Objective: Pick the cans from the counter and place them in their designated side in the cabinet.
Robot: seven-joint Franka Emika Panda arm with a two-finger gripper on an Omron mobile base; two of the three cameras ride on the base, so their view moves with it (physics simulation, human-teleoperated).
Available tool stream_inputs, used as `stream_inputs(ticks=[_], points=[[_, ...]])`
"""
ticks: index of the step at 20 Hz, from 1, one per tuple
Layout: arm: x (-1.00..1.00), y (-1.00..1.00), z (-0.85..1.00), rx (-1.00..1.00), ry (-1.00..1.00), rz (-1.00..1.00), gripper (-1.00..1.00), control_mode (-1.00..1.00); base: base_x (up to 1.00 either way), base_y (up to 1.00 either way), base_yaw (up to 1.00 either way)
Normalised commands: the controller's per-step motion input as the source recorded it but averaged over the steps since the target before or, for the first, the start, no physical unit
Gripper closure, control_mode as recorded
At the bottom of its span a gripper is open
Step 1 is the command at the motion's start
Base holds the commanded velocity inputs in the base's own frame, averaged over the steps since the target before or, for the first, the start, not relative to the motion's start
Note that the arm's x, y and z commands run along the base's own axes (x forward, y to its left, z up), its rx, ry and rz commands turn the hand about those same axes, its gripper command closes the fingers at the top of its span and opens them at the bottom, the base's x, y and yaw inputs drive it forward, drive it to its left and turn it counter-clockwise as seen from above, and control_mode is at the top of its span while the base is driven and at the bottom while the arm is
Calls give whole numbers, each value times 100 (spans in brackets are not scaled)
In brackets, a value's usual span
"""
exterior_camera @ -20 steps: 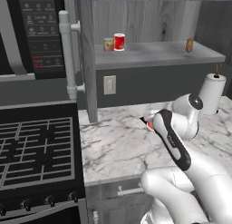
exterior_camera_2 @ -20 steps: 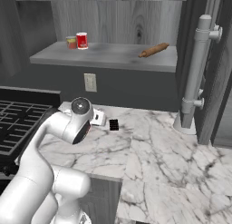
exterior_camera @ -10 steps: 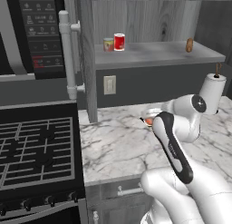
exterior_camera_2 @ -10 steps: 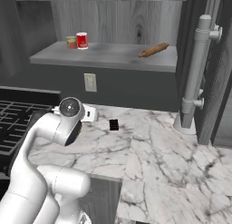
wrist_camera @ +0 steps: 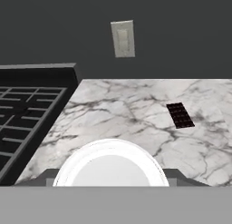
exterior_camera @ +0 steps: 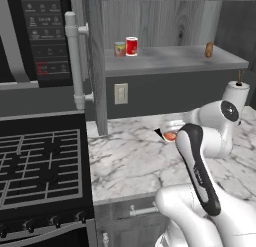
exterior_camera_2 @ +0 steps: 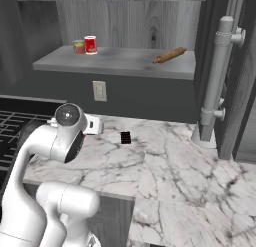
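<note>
Item: orange-red can [exterior_camera: 170, 136], pale top [wrist_camera: 111, 166], held in gripper [wrist_camera: 111, 180] above marble counter [exterior_camera: 130, 161]. Red can [exterior_camera: 131, 46] already on cabinet shelf [exterior_camera_2: 120, 61]. Risk: loose grip, can slips during lift.

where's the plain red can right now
The plain red can stands upright on the cabinet shelf near the upright wood panel, right beside a yellowish-tan can; in the right base view it's at the shelf's left end.

Two cans [exterior_camera: 126, 47] stand side by side on the cabinet shelf [exterior_camera: 170, 58], near its wall end. A rolling pin [exterior_camera_2: 170, 55] lies at the other end. Below, the counter [exterior_camera_2: 165, 161] sits beside the stove [exterior_camera: 40, 163].
</note>
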Motion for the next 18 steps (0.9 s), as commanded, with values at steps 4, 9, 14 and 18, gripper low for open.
stream_inputs(ticks=[4,9,14,18], points=[[-36,11,25,-2,0,3,100,-100,0,0,0],[-28,12,29,-1,-1,3,100,-100,0,0,0],[-25,6,38,-1,-1,3,100,-100,0,0,0],[-19,1,44,-1,0,3,100,-100,0,0,0]])
